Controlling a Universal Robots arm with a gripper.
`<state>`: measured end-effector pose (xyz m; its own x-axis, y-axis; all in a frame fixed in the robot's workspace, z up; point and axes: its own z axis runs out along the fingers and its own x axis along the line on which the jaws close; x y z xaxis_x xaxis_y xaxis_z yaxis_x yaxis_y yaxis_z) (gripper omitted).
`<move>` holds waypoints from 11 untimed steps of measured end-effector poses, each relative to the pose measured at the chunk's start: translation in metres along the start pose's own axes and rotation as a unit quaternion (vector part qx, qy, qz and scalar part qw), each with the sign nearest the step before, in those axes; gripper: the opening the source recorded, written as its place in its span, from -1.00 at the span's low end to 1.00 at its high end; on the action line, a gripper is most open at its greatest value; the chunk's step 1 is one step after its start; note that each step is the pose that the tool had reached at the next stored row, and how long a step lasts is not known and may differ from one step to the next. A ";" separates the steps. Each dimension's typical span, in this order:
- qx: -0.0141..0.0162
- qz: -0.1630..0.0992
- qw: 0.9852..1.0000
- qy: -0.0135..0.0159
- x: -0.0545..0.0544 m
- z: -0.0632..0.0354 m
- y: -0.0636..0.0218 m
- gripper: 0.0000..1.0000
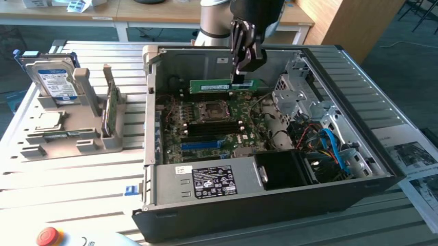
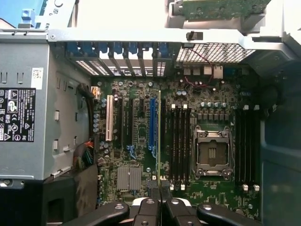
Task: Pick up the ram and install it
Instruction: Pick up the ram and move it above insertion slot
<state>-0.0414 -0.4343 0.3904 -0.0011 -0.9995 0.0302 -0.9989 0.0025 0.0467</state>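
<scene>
My gripper (image 1: 239,78) hangs inside the open computer case (image 1: 373,154), shut on the ram (image 1: 220,86). The ram is a long green stick held level by its end on the exterior view's right, above the motherboard (image 1: 205,143) near the case's far wall. In the wrist view the ram (image 2: 160,141) appears edge-on as a thin line running out from my gripper (image 2: 160,190), beside the blue slot and short of the black memory slots (image 2: 181,141). The CPU socket (image 2: 211,151) lies beyond those slots.
On the exterior view's left, a grey stand holds a hard drive with a blue label (image 1: 58,82), an upright green card (image 1: 110,110) and a processor (image 1: 48,121). The power supply (image 1: 205,182) sits along the case's near wall. A red button (image 1: 49,236) and papers (image 1: 417,164) lie outside.
</scene>
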 end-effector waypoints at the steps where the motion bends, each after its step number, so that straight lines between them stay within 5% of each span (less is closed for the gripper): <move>1: 0.000 0.000 1.000 0.000 -0.001 0.0001 -0.0003 -0.76; 11: 0.000 0.000 1.000 0.000 -0.016 0.0010 -0.0033 -0.76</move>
<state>-0.0381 -0.4182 0.3888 -0.0010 -0.9995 0.0303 -0.9989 0.0024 0.0468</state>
